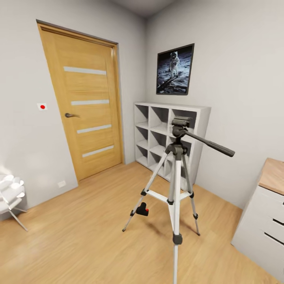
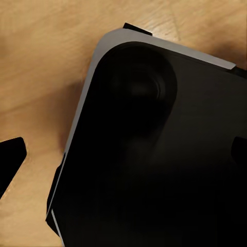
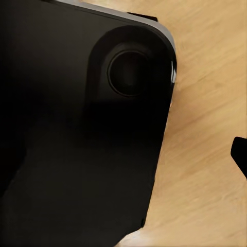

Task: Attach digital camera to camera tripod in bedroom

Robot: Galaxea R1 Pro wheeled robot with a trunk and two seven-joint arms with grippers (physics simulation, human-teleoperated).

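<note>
Camera tripod (image 1: 176,189) stood on the wood floor (image 1: 79,244) mid-bedroom, in front of the white cube shelf (image 1: 157,134), pan handle toward the desk (image 1: 272,175). Digital camera (image 1: 142,209) lay on the floor beside a tripod leg (red spot visible). Gripper states: couldn't tell, either arm.

Pale grey walls, wood floor (image 1: 79,236), closed door (image 1: 85,102) (4 slits), white shelf (image 1: 157,130).

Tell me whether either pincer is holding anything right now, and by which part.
Nothing seems held. The digital camera lies on the wood floor beside the camera tripod, untouched. Whether the pincers are open or shut cannot be told.
</note>
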